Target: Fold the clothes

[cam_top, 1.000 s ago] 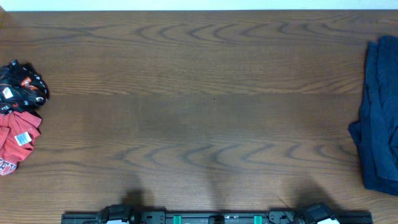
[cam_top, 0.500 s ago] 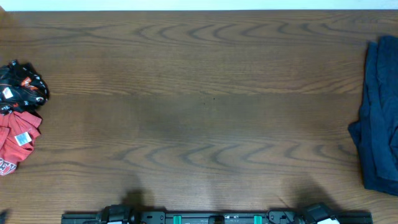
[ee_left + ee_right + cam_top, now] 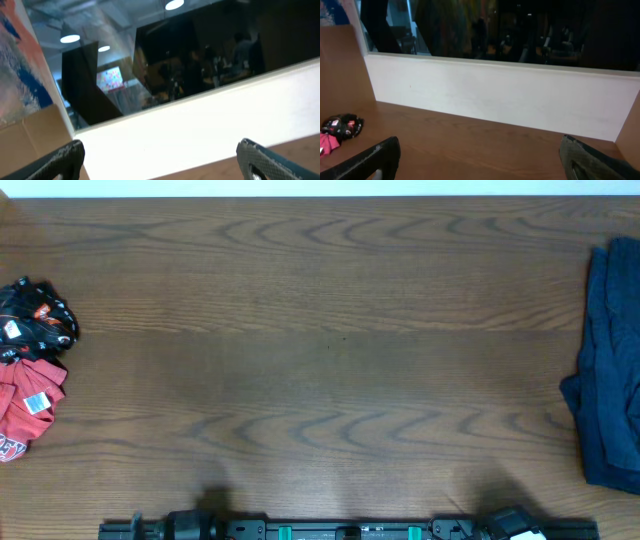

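Our left gripper (image 3: 160, 152) holds its jaws spread wide with nothing between them, facing a white wall (image 3: 200, 125). Our right gripper (image 3: 480, 152) stands equally wide and empty, high over the wooden table (image 3: 320, 360). The black cycling jersey (image 3: 38, 315) lies bunched at the table's left edge, touching the red shirt (image 3: 25, 405) that lies nearer our arms. The dark blue shirt (image 3: 608, 370) lies at the right edge, well apart from both.

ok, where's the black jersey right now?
Overhead view: the black jersey sits bunched at the far left edge of the table, touching the red shirt that lies nearer our arms.
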Motion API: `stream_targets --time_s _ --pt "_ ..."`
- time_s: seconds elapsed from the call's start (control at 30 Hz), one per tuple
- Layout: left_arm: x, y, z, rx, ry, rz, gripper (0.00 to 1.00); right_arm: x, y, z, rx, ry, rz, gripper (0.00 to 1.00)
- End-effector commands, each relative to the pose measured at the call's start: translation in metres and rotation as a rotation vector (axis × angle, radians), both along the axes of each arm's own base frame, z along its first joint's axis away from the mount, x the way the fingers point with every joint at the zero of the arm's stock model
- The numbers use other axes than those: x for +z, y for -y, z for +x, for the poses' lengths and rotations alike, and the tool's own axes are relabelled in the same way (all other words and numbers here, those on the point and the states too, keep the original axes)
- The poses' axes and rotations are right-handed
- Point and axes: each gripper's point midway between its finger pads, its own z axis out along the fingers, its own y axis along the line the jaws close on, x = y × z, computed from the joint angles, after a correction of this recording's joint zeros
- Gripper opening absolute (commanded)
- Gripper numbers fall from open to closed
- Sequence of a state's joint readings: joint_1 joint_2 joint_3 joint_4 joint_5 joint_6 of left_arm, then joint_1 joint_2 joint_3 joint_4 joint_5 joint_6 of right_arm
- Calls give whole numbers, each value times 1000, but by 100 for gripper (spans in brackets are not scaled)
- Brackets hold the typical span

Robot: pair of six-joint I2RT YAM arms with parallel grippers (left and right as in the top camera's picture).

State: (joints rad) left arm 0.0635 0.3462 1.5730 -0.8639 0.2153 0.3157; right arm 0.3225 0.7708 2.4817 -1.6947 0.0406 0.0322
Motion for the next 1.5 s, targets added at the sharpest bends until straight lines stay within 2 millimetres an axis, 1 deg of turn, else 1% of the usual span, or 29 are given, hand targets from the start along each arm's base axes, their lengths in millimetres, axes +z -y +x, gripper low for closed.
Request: stream_targets --time_s 0.0,0.1,0.33,0.47,0.67,0.77,0.87,1.0,1.17,1.33,1.47 --pt "-27 -5 16 26 -18 15 98 0 1 2 -12 -2 -12 99" --pt "-52 -5 38 21 -34 16 98 0 1 2 -11 -2 -12 99" --pt "-118 -8 95 4 -112 -46 98 0 1 2 -12 -2 -12 99" --pt "-155 -10 121 3 -137 -55 98 0 1 2 -11 -2 -12 99" --pt "-211 -12 152 7 -182 -58 98 0 1 2 -11 -2 -12 99" --pt "-236 -13 167 3 -217 -95 98 0 1 2 -12 -2 -12 99" --pt "-258 -14 177 -2 -252 -152 98 0 1 2 -12 -2 -12 99" --pt "-293 -16 189 0 -319 -213 98 0 1 2 -11 -2 -12 99" --pt "-323 -17 198 3 -362 -239 98 0 1 2 -11 -2 -12 99" --pt "-346 -17 205 0 -386 -286 98 0 1 2 -12 -2 -12 99" --pt "-357 -17 206 3 -407 -295 98 0 1 2 -12 -2 -12 99"
